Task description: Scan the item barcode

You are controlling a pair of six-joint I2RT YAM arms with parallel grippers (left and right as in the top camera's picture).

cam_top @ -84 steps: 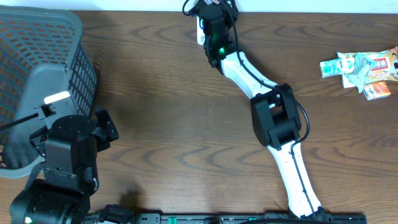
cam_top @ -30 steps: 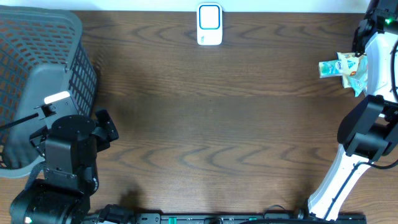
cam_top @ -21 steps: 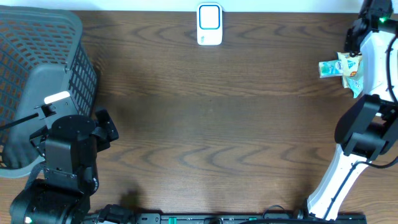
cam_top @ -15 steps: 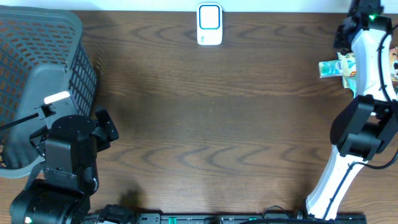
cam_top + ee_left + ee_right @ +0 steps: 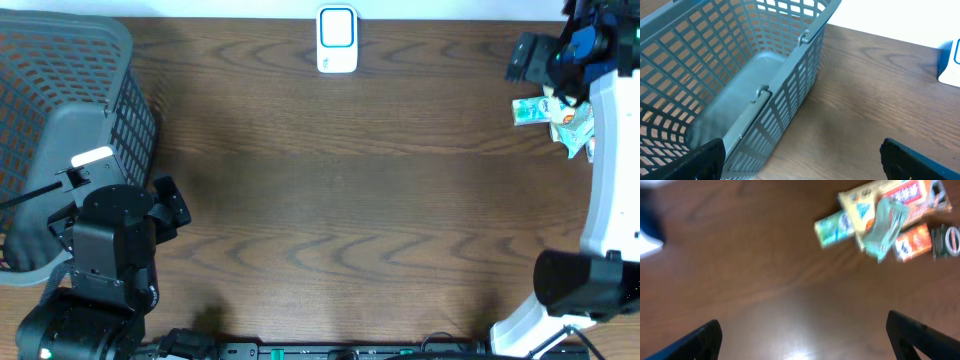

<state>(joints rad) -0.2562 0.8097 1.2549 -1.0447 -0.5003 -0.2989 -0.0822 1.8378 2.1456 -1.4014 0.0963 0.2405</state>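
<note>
Both left tool (image 5: 800, 156) and right tool (image 5: 805, 332) stand wide; colourful snack packets (image 5: 535, 108) lie well right of the white-blue rectangular scanner (image 5: 337, 38).

The left arm (image 5: 100, 255) is black throughout, built of blocky, squared housings above a rounded base. The right arm (image 5: 603, 190) pairs long, smooth white links with a bulky black joint housing (image 5: 575, 283) and a black wrist bearing a blue patch. Each wrist camera catches matte black fingertips (image 5: 920, 160).
</note>
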